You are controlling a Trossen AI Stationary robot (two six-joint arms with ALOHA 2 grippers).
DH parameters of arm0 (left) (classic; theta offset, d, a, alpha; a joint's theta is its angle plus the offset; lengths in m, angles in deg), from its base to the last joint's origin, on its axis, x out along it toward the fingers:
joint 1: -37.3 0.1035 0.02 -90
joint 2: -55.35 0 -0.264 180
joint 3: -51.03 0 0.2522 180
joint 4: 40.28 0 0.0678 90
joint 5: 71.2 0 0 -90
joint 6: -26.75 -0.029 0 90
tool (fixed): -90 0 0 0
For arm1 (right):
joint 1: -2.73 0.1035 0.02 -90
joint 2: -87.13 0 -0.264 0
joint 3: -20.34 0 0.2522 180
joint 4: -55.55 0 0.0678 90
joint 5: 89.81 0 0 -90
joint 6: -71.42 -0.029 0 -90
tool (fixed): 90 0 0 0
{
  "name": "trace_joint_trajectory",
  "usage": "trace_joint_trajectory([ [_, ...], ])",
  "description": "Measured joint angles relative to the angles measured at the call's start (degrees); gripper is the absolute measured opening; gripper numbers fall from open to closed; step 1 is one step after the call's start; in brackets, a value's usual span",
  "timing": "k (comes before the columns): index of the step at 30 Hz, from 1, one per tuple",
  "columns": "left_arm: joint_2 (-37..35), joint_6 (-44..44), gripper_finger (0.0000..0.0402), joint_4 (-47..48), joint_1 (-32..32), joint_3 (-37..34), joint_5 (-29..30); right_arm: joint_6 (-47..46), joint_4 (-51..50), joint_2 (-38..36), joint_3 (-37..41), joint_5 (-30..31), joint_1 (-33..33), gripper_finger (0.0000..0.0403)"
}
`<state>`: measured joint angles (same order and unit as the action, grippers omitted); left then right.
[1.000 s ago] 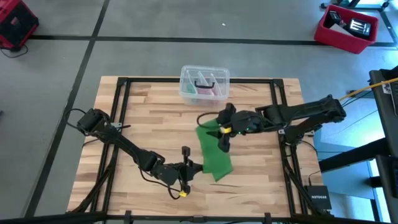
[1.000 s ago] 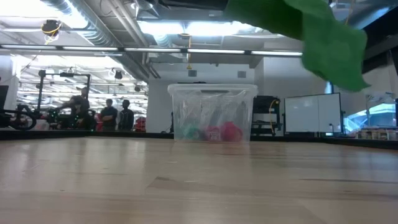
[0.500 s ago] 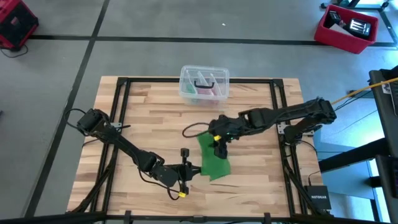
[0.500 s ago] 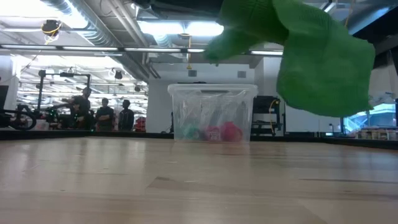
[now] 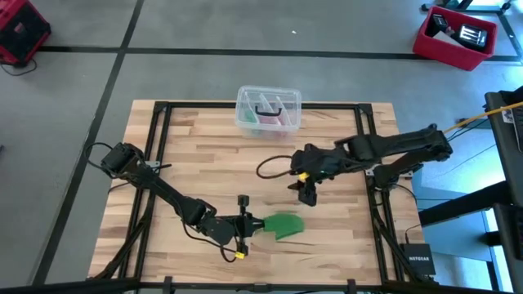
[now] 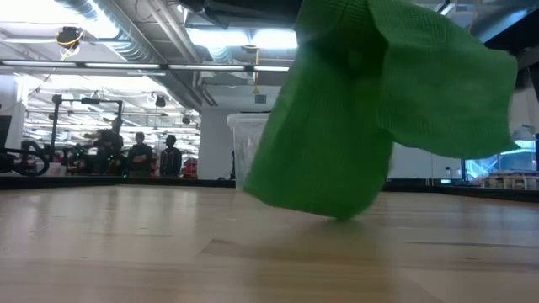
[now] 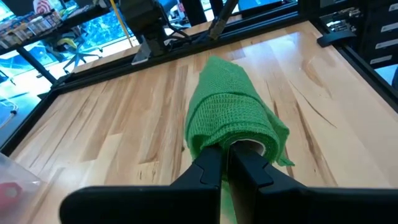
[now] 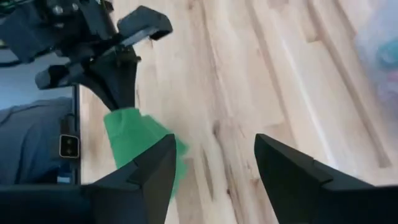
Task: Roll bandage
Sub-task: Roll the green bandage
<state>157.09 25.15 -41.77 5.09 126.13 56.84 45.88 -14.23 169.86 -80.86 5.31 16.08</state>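
— At the near edge of the table (image 5: 163,147), where is the bandage (image 5: 283,224) found?

— It is seen as a loose green roll held above the table by the left gripper (image 5: 245,225), whose fingers are pressed together on its inner end; in the left wrist view the wraps (image 7: 233,118) are gathered around the closed fingertips.

— How is the winding to be done well?

— The clamped end should be kept firmly pinched while the wrist is turned, so that the layers are laid evenly and not allowed to splay, as the slack outer layers suggest they might.

— And farther off?

— The right gripper (image 5: 307,193) is held above mid-table with its fingers (image 8: 152,174) spread wide and nothing between them. The clear box (image 5: 268,110) sits at the far edge, well apart.
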Motion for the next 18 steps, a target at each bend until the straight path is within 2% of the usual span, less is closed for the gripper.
trace_joint_trajectory([
  [4, 0.0, 0.2, 0.0002, 0.3, -0.1, 0.0, 0.0, -3.0, -4.6, -0.3, 0.2, 0.4, 4.5, 0.0221],
  [10, 0.0, 0.2, 0.0002, 0.7, -0.1, 0.0, 0.0, -11.4, -5.5, -0.4, 5.8, 5.3, 18.0, 0.0221],
  [14, 0.0, -0.1, 0.0002, 0.3, -0.1, 0.0, 0.0, -20.9, 1.6, -0.4, 14.4, 9.8, 26.8, 0.0221],
  [18, 0.0, -0.6, 0.0002, -1.4, -0.1, 0.0, 0.0, -27.3, 15.4, -0.4, 25.4, 16.3, 33.7, 0.0221],
])
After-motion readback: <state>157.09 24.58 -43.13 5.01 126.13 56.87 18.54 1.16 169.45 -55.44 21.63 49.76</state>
